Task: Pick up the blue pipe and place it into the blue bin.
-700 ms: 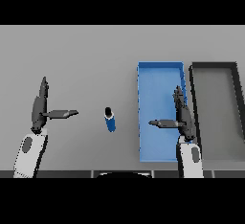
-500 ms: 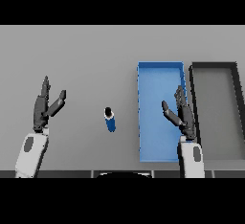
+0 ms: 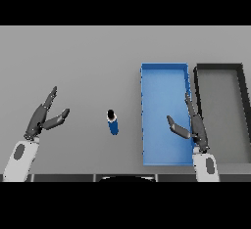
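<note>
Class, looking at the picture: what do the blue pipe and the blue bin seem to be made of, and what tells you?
Blue pipe: probably plastic, going by its even matte blue with a dark end. Blue bin: likely plastic too, flat uniform blue, thin straight walls, no shine. Neither is certain.

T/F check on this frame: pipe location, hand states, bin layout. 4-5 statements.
1. The blue pipe lies inside the blue bin. False: it is on the table, left of the bin.
2. The left hand is open and holds nothing. True.
3. The right hand grips the pipe. False: it is open, over the blue bin's right side.
4. A dark bin sits right of the blue bin. True.
5. The pipe lies between the two hands. True.
</note>
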Robot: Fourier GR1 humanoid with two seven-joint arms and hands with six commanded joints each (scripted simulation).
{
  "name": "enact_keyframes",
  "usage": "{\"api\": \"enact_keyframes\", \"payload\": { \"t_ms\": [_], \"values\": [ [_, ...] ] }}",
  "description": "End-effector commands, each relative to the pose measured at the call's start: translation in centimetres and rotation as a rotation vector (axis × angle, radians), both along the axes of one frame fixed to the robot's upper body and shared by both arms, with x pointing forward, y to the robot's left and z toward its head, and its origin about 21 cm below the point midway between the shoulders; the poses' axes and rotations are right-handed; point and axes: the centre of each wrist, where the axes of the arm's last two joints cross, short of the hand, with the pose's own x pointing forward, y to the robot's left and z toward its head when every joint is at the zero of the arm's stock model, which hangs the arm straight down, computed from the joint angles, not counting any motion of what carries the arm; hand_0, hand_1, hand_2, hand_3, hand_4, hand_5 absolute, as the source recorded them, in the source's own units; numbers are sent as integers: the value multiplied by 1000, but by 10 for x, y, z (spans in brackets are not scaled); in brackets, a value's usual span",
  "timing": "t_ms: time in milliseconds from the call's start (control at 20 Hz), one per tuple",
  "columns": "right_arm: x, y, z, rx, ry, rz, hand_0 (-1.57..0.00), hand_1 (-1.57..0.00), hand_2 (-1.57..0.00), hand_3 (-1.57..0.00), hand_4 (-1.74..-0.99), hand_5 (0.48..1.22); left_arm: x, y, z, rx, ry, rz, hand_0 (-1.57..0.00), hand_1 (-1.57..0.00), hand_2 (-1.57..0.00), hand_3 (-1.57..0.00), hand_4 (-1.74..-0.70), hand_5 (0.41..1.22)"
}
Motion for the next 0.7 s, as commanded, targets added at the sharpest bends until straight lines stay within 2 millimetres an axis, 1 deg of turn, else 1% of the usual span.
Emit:
{"api": "enact_keyframes", "payload": {
  "t_ms": [0,50,100,150,200,300,400,450,500,550,650],
  "values": [
    [2,3,2,0,4,-1,1,1,1,1,-1197,621,-2,1,1,-4,-3,-36,1,1,1,1,-966,594],
    [5,2,3,-11,4,-3,1,1,1,1,-1192,621,-6,-2,3,-6,1,-85,1,1,1,1,-976,584],
    [5,4,4,-22,-2,6,1,1,1,1,-1181,619,-5,-3,6,0,20,-108,1,1,1,1,-989,573],
    [4,5,3,-16,-6,9,1,1,1,1,-1180,617,-9,-7,8,11,33,-155,1,1,1,1,-1007,561],
    [5,5,4,-16,-6,9,1,1,1,1,-1179,616,-11,-7,9,19,48,-193,1,1,1,1,-1026,549],
    [3,0,5,-19,-5,9,1,1,1,1,-1174,616,-21,-24,5,17,87,-275,1,1,1,1,-1071,522],
    [4,1,5,-33,16,4,1,1,1,1,-1164,617,-27,-41,2,16,142,-333,1,1,1,1,-1113,497],
    [3,2,6,-15,11,5,1,1,1,1,-1174,618,-30,-49,-1,27,147,-354,1,1,1,1,-1126,485],
    [1,-1,6,-7,2,6,1,1,1,1,-1182,618,-30,-57,-4,37,158,-366,1,1,1,1,-1132,475],
    [1,0,4,-5,16,4,1,1,1,1,-1189,619,-31,-65,-4,44,168,-383,1,1,1,1,-1137,464],
    [2,3,6,-2,17,2,1,1,1,1,-1197,615,-35,-80,-9,35,175,-425,1,1,1,1,-1139,450]
  ]
}}
